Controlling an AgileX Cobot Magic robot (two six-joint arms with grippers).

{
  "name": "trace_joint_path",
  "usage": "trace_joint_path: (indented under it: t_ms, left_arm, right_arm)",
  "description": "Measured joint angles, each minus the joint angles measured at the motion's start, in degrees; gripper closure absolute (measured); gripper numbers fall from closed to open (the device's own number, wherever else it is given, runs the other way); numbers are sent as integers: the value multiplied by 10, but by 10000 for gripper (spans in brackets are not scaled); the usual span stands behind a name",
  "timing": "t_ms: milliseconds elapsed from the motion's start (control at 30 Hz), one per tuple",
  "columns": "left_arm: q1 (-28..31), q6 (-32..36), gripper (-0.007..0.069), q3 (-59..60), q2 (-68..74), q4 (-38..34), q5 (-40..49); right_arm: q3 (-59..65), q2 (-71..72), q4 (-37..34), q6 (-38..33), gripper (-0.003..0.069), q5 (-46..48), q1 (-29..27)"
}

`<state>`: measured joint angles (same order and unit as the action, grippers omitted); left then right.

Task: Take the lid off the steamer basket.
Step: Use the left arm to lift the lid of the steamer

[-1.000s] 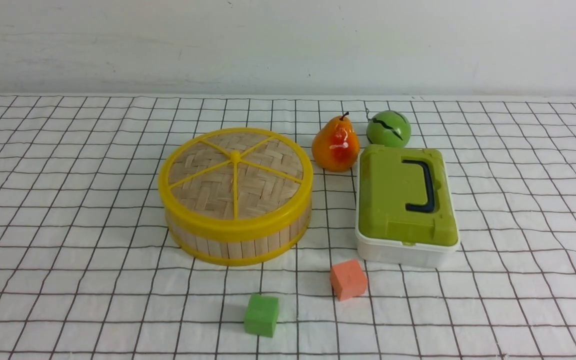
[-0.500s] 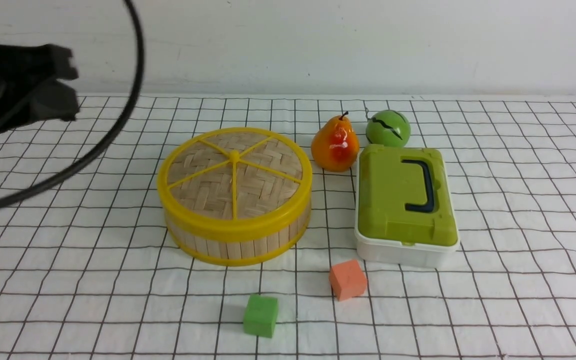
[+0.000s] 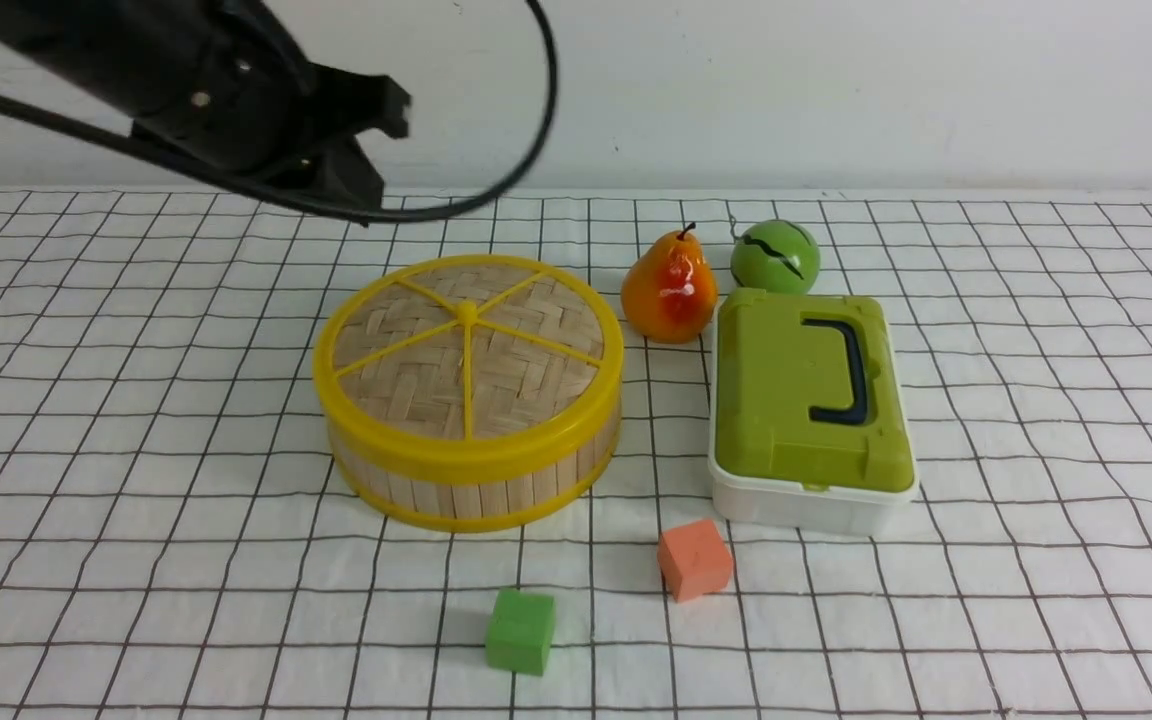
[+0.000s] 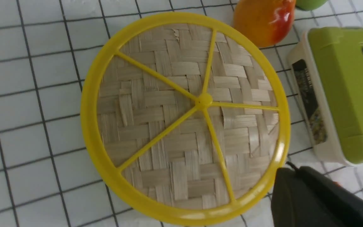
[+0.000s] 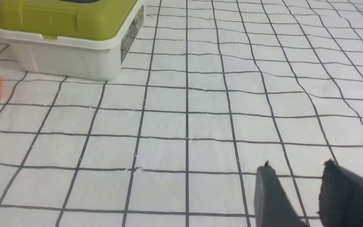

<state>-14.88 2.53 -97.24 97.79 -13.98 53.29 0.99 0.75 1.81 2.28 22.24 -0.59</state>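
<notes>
Left fingers [image 3: 384, 106]: parted, empty, raised well clear above the flat woven-bamboo, yellow-rimmed lid [image 3: 466, 350], apparently readied for its rim. Right fingers [image 5: 271, 197]: slightly apart, empty, low over the checked white cloth surface [image 5: 184, 119], idle. Lid: seated on the round slatted-bamboo steamer basket [image 3: 476, 485], not yet lifted.

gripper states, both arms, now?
Left gripper: jaws open, empty, raised clear of the lid.
Right gripper: jaws open, empty.
</notes>
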Motion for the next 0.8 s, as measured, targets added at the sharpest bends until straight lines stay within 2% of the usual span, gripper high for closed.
trace_joint_path:
  t_ms: [100, 133, 200, 367, 467, 667, 733, 800]
  left_arm:
    - [-48, -25, 615, -48, 61, 91, -1]
    - [-52, -25, 613, -51, 64, 95, -2]
    - [-68, -31, 559, -75, 106, 134, -10]
    - [-75, -34, 407, -92, 164, 166, -47]
    - [-75, -35, 347, -94, 185, 170, -64]
    - [-75, -42, 343, -95, 211, 166, -69]
    - [-75, -54, 394, -97, 218, 179, -70]
    - [-75, -69, 477, -97, 224, 193, -70]
  right_arm:
    - [0, 0, 0, 0, 419, 0, 0]
    - [0, 0, 0, 0, 419, 0, 0]
    - [0, 0, 0, 0, 419, 0, 0]
    - [0, 0, 0, 0, 419, 0, 0]
    - [0, 0, 0, 0, 419, 0, 0]
    - [0, 0, 0, 0, 419, 0, 0]
    - [0, 0, 0, 1, 419, 0, 0]
    - [0, 0, 0, 1, 419, 0, 0]
